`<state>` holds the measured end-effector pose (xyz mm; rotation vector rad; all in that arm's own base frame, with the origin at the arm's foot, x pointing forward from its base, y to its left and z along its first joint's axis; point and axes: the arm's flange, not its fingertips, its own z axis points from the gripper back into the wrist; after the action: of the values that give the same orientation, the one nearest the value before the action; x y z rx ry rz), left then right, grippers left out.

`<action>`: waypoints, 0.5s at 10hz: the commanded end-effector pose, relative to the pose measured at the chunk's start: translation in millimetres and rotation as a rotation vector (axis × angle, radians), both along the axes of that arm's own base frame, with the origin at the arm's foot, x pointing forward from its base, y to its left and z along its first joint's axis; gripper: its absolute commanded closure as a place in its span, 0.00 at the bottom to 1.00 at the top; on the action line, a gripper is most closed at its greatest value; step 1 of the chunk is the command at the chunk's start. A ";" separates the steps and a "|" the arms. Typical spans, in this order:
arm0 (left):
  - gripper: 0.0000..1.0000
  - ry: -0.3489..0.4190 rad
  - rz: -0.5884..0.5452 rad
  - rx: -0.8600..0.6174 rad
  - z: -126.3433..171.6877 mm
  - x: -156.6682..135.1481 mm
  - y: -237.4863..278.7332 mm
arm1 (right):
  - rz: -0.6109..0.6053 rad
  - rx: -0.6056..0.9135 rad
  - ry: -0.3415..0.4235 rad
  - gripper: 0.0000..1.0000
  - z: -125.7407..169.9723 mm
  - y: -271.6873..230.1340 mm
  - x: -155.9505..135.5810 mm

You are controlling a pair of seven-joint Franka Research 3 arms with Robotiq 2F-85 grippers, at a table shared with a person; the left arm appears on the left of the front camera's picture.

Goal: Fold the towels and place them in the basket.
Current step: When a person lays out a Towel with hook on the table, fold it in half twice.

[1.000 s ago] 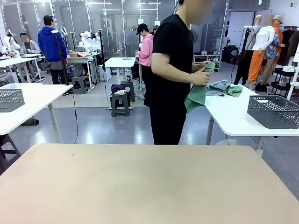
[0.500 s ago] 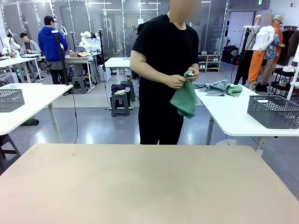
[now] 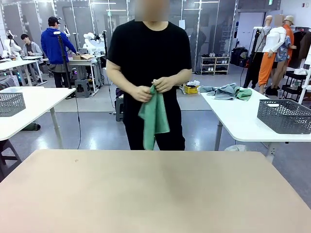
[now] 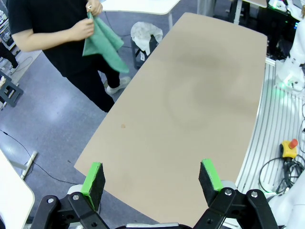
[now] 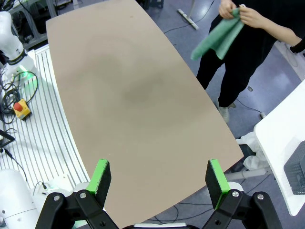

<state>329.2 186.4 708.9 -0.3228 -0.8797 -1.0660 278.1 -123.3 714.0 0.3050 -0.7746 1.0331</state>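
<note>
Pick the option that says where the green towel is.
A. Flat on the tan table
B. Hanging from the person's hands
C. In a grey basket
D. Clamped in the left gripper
B: the green towel hangs from the person's hands at the far side of the table, not touching it.
</note>
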 end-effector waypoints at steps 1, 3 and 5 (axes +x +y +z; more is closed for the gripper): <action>0.00 -0.004 -0.008 -0.002 0.4 0.3 -1.0 | 0.000 0.001 0.001 0.00 -0.7 0.1 -0.3; 0.00 -0.004 -0.008 -0.002 0.4 0.3 -1.0 | 0.000 0.001 0.001 0.00 -0.7 0.1 -0.3; 0.00 -0.004 -0.008 -0.002 0.4 0.3 -1.0 | 0.000 0.001 0.001 0.00 -0.7 0.1 -0.3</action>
<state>329.2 186.4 708.9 -0.3228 -0.8797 -1.0660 278.1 -123.3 714.0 0.3050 -0.7746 1.0331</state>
